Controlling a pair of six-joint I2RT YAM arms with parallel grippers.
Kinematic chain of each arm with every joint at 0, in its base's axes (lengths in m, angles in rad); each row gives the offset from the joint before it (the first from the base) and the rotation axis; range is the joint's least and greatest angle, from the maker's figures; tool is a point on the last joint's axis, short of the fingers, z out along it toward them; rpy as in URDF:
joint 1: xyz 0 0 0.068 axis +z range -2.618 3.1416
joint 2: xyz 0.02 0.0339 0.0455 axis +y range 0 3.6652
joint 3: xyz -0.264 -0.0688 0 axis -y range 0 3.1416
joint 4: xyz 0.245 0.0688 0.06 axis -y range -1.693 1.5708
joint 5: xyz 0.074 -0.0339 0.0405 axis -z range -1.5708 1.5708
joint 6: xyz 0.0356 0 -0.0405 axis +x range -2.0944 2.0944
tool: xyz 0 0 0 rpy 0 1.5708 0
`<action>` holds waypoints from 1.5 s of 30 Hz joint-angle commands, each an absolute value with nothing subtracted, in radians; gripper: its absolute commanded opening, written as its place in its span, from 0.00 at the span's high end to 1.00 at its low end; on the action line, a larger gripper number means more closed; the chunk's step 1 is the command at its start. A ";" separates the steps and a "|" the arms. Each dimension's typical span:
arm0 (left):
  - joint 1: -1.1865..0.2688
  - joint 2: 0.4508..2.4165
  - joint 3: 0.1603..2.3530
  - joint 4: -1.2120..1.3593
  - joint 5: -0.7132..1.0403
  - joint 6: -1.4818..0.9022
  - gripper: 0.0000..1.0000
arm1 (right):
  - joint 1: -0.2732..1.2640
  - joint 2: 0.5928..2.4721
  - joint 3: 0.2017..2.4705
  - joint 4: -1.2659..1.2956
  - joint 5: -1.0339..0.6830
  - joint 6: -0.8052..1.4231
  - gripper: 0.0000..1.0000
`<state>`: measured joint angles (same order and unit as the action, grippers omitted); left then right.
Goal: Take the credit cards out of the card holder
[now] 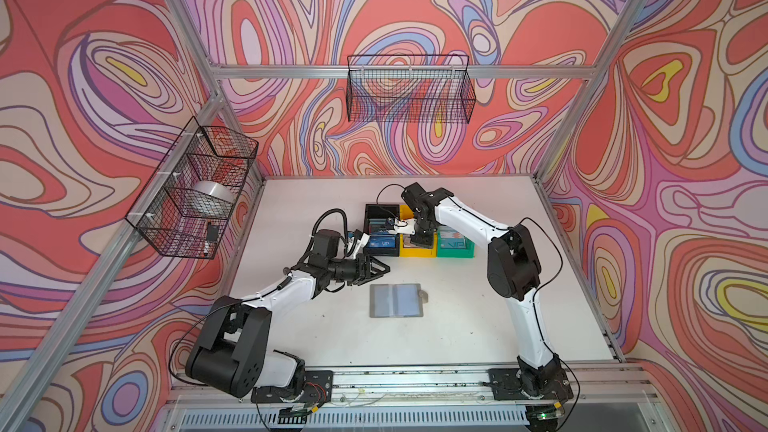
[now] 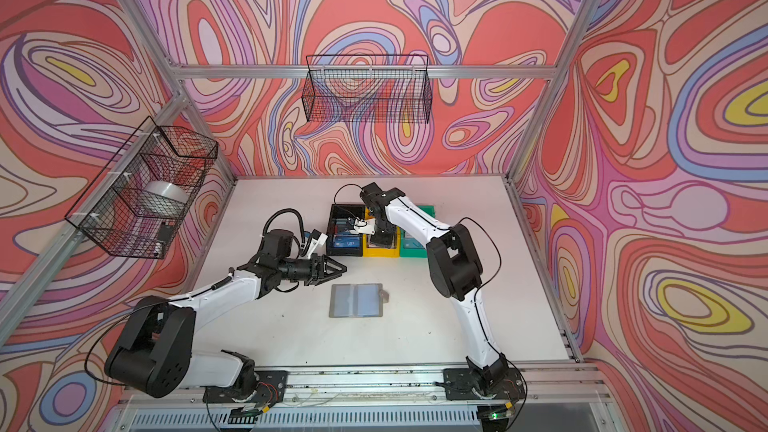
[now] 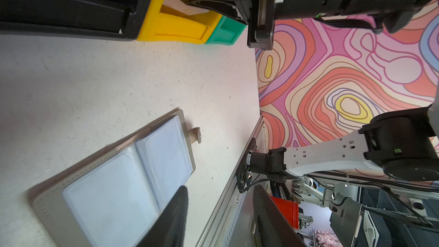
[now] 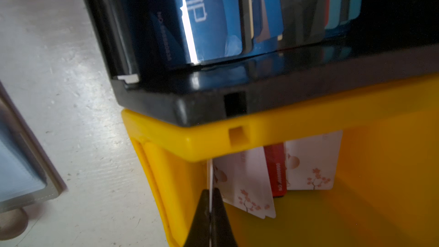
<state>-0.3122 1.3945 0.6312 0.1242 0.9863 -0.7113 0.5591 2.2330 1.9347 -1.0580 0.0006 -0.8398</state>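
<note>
The grey card holder [image 1: 396, 300] [image 2: 356, 300] lies open and flat at mid-table, snap tab to the right; its clear sleeves [image 3: 118, 186] look pale and bare. My left gripper [image 1: 384, 271] [image 3: 221, 210] hovers open and empty just above the holder's far left corner. My right gripper [image 1: 417, 238] [image 4: 210, 210] hangs inside the yellow bin [image 4: 237, 139], shut on a white credit card [image 4: 209, 177] seen edge-on. More white credit cards [image 4: 244, 184] with red blossom marks stand in that bin beside a red card [image 4: 275, 169].
A black bin [image 1: 370, 222] with blue VIP cards [image 4: 209, 20] stands left of the yellow bin [image 1: 415, 252]; a green bin [image 1: 455, 249] stands right of it. Wire baskets hang on the left wall [image 1: 191, 189] and back wall [image 1: 409, 89].
</note>
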 commanded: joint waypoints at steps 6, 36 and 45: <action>-0.306 1.379 0.620 0.146 0.980 -0.713 0.52 | 0.561 2.230 1.886 -0.977 0.007 -0.845 1.00; -0.306 1.379 0.613 0.144 0.974 -0.717 0.53 | 0.555 2.058 1.794 -0.728 0.075 -0.684 0.55; -0.307 1.345 0.627 -0.029 0.865 -0.628 0.51 | 0.424 1.788 1.609 -0.577 -0.318 -0.259 0.54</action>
<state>-0.3122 1.3800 0.6254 0.0528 0.9211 -0.6781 0.4641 1.8664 1.6752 -0.6445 -0.1310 -0.4557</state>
